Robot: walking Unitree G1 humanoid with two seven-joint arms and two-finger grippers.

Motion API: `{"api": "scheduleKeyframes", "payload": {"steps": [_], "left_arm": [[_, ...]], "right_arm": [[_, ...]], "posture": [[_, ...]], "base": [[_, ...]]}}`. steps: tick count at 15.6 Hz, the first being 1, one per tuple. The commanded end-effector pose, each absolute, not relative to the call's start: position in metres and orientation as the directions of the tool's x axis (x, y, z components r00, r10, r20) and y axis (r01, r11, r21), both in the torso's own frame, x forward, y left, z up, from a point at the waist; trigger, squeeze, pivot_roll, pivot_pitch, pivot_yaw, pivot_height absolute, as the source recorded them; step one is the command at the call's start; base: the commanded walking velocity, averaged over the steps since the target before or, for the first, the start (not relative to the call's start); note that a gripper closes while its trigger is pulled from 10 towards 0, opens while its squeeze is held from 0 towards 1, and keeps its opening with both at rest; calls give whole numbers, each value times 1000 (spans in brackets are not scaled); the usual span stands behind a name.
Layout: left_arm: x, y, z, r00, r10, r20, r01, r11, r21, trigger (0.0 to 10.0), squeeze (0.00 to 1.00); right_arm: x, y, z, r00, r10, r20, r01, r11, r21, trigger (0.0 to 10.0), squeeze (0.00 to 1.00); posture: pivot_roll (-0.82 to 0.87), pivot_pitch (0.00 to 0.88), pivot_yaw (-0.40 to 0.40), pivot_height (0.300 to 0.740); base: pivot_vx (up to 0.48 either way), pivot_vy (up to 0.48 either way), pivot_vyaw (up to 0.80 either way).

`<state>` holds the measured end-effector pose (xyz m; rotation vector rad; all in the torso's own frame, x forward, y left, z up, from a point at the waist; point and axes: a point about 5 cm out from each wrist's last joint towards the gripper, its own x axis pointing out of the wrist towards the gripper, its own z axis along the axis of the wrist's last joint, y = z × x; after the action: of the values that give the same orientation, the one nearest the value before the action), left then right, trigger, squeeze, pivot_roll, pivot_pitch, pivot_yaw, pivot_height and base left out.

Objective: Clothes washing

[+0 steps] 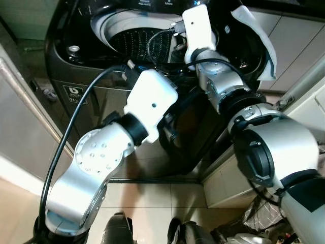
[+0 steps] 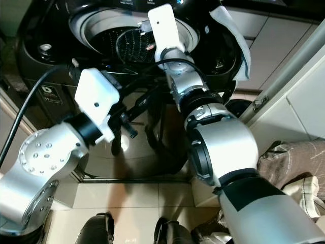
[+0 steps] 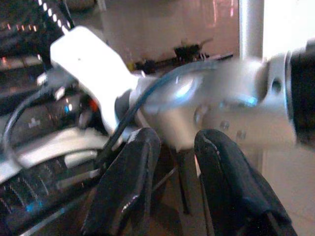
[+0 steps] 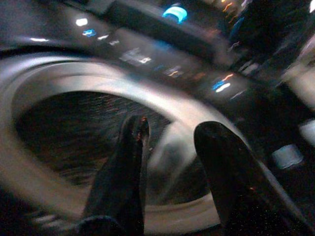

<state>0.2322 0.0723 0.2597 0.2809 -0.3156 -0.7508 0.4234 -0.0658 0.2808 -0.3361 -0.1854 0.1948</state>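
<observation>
Looking left to right, rough notes:

Left arm: silver with a white wrist block, mid-left of the head view, in front of the washer. Left gripper (image 3: 170, 187) has its two black fingers spread, nothing between them.

Washer: dark top-loading washing machine (image 1: 76, 91) with the lid up, white-rimmed perforated steel drum (image 1: 127, 35) at top centre. Can't make out any clothes in it.

Right arm: reaches up the middle over the tub. Right gripper (image 4: 170, 167) hangs just over the drum opening, fingers apart, empty.

White cloth (image 1: 261, 38): draped over the washer's upper-right edge, half out.

Risk: black cables (image 1: 71, 127) loop near both arms, so my guess is a snag, or arms bumping since they're close together.
</observation>
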Motion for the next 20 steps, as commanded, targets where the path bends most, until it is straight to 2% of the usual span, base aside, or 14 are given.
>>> {"api": "scheduleKeyframes", "payload": {"steps": [1, 6, 7, 8, 10, 11, 12, 13, 14, 15, 17, 20], "left_arm": [[226, 71, 260, 666, -722, 185, 642, 682, 351, 10000, 0], [227, 75, 254, 696, -696, 174, 629, 709, 319, 10000, 0], [228, 77, 253, 701, -691, 174, 625, 714, 316, 10000, 0], [228, 77, 253, 704, -689, 173, 623, 715, 315, 10000, 0], [230, 77, 250, 712, -682, 169, 618, 722, 312, 10000, 0], [231, 77, 249, 714, -679, 170, 616, 724, 309, 10000, 0], [232, 78, 249, 717, -675, 173, 613, 729, 306, 10000, 0], [234, 79, 248, 721, -671, 176, 609, 734, 301, 10000, 0], [235, 79, 248, 723, -667, 179, 607, 738, 296, 10000, 0], [238, 78, 247, 725, -664, 183, 604, 740, 294, 10000, 0], [242, 77, 245, 726, -663, 181, 601, 740, 301, 10000, 0], [244, 80, 242, 745, -639, 192, 581, 763, 284, 10000, 0]], "right_arm": [[423, -70, 298, 950, 190, 247, -64, 895, -441, 10000, 1000], [421, -65, 299, 933, 221, 284, -25, 828, -561, 10000, 1000], [421, -64, 299, 928, 227, 294, -14, 813, -583, 10000, 969], [420, -63, 299, 926, 228, 301, -6, 807, -591, 10000, 0], [419, -61, 305, 913, 228, 339, 5, 822, -569, 10000, 0], [420, -63, 304, 926, 222, 305, -65, 890, -451, 10000, 0], [424, -73, 304, 953, 174, 246, -148, 982, -121, 10000, 0], [427, -81, 302, 970, 146, 196, -182, 967, 180, 10000, 0], [428, -87, 300, 978, 136, 159, -191, 892, 411, 10000, 0], [429, -92, 301, 981, 120, 151, -182, 843, 506, 10000, 0], [429, -95, 307, 975, 123, 185, -200, 851, 486, 10000, 0], [427, -93, 315, 945, 168, 280, -261, 904, 339, 10000, 0]], "posture": [[371, 196, -108, 740], [349, 175, -92, 740], [348, 174, -88, 740], [348, 174, -88, 740], [343, 159, -87, 740], [340, 154, -88, 740], [329, 145, -86, 740], [315, 136, -85, 740], [309, 134, -85, 740], [301, 126, -87, 740], [285, 114, -92, 740], [263, 97, -103, 740]], "base": [[0, 0, 0], [0, 0, 0], [0, 0, 0], [0, 0, 0], [0, 0, 0], [0, 0, 0], [0, 0, 0], [0, 0, 0], [0, 0, 0], [0, 0, 0], [0, 0, 0], [0, 0, 0]]}}
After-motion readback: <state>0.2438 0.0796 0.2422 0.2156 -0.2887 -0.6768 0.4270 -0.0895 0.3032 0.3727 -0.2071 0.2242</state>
